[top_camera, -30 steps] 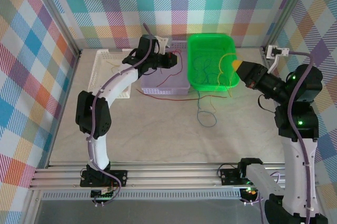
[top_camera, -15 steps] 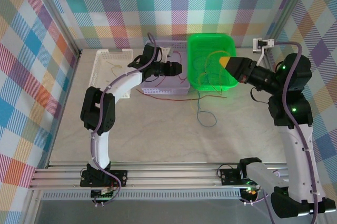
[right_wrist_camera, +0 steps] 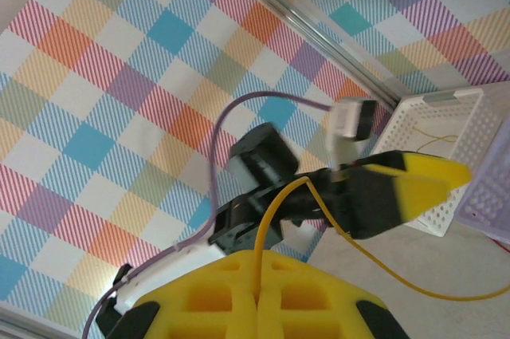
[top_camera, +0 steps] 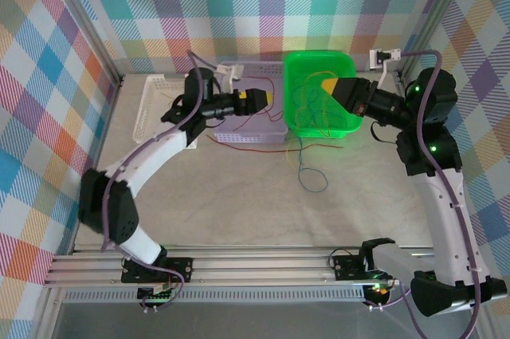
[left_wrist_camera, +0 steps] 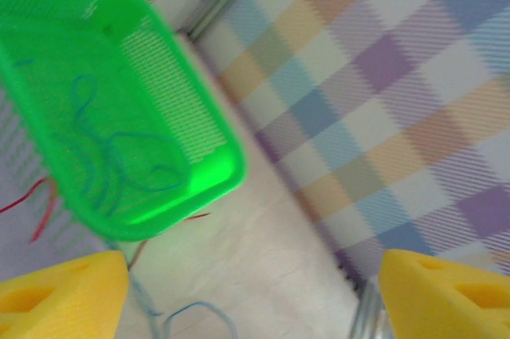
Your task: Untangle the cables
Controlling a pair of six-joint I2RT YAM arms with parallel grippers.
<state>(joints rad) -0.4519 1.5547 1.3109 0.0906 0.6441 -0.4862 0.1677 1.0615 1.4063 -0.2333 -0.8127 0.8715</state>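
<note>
**A:** Looking over the table [top_camera: 239, 219], how far along are we?

**B:** Not far, we think. The green basket [top_camera: 319, 54] and the purple basket [top_camera: 247, 137] sit at the far edge.

**A:** Our claws?

**B:** Our left claw [top_camera: 267, 98] is spread wide over the purple basket, holding nothing. Our right claw [top_camera: 327, 84] is pinched shut on a yellow cable [right_wrist_camera: 263, 231].

**A:** The other cables [top_camera: 315, 108]?

**B:** Most lie spread among the baskets. A red cable [top_camera: 247, 148] and a blue cable [top_camera: 301, 171] trail toward the table's middle.

**A:** Any words to read?

**B:** We see none.
</note>
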